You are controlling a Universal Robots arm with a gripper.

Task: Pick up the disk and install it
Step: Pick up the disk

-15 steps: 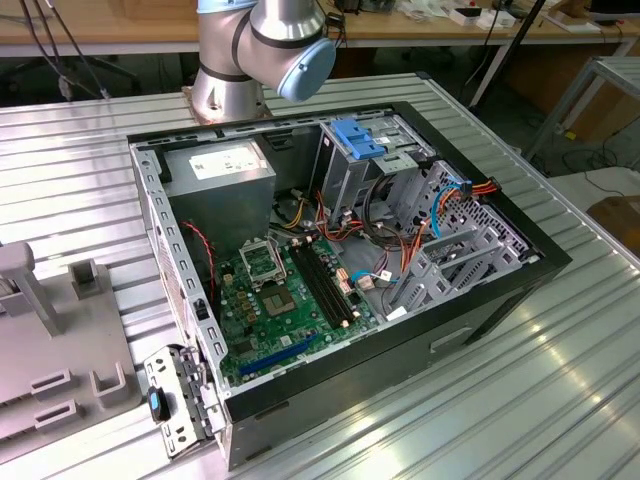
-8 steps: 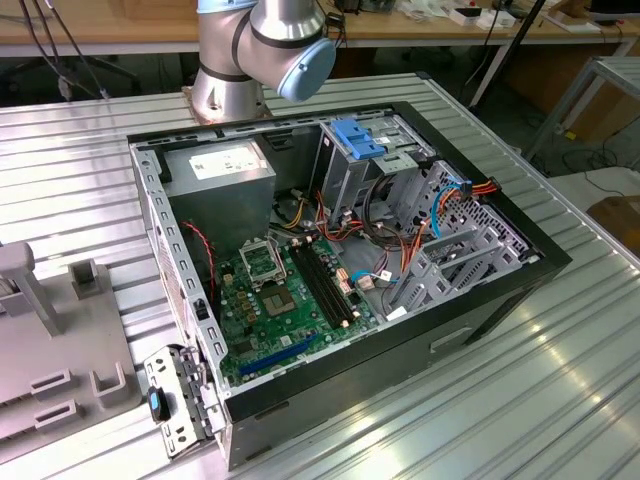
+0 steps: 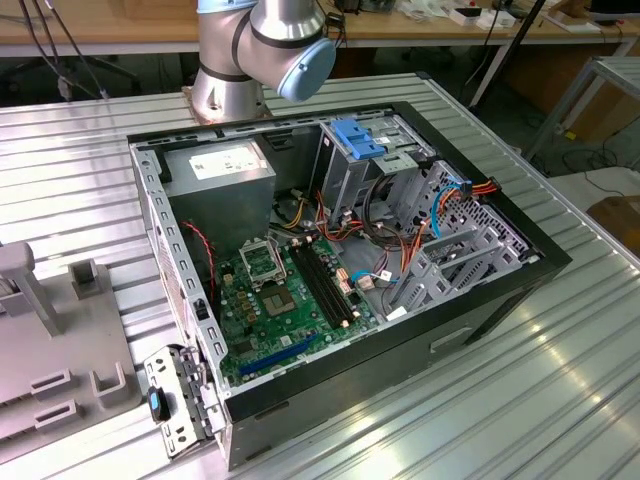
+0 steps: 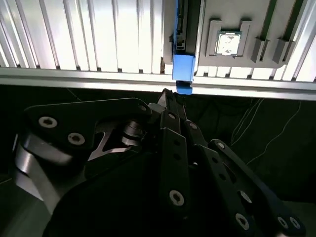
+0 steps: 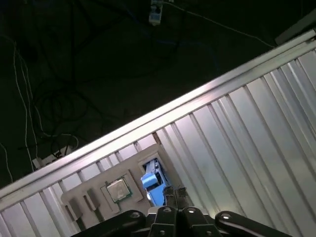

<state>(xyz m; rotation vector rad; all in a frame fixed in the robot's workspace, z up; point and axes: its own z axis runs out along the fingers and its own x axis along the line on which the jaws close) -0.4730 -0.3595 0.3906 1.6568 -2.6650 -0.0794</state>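
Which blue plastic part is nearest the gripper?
The blue-railed dark grey disk standing edge-on in the grey fixture, at the gripper; the blue plastic bracket sits atop the metal drive cage.

Disk (image 4: 183, 69) on the fixture tray (image 4: 237, 61) beside a chip (image 4: 228, 43), tray on the table (image 4: 98, 34) near its edge.

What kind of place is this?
Probably a robotics lab or workshop: an open desktop computer case lies on a ribbed aluminium table, a robot arm is mounted beside it, and wooden workbenches with cables stand beyond.

blue-edged disk (image 4: 182, 74), ribbed silver table (image 4: 98, 34)
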